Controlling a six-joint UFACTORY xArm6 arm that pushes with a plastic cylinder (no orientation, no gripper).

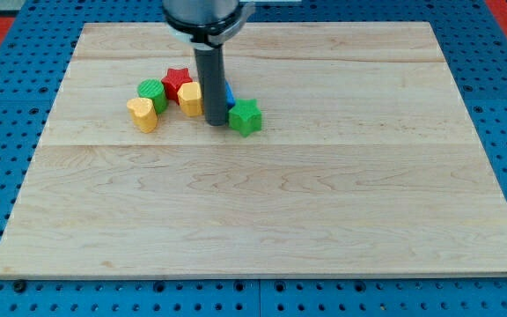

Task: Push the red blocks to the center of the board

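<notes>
camera view: red star block (177, 80) sits upper left of centre on the surface (262, 202), packed with green cylinder (152, 92), yellow heart-like block (143, 114), yellow block (190, 99). blue block (229, 93) mostly hidden behind the rod; green star block (246, 116) just to its right. my tip (215, 123) sits between yellow block and green star. tool is a bare rod, nothing to spread or pinch. only one red block visible. likely best: circle to the star's top-left, push down-right, slowly, so neighbours don't get dragged along

Wooden board (262, 211), clustered coloured blocks (192, 99)
</notes>
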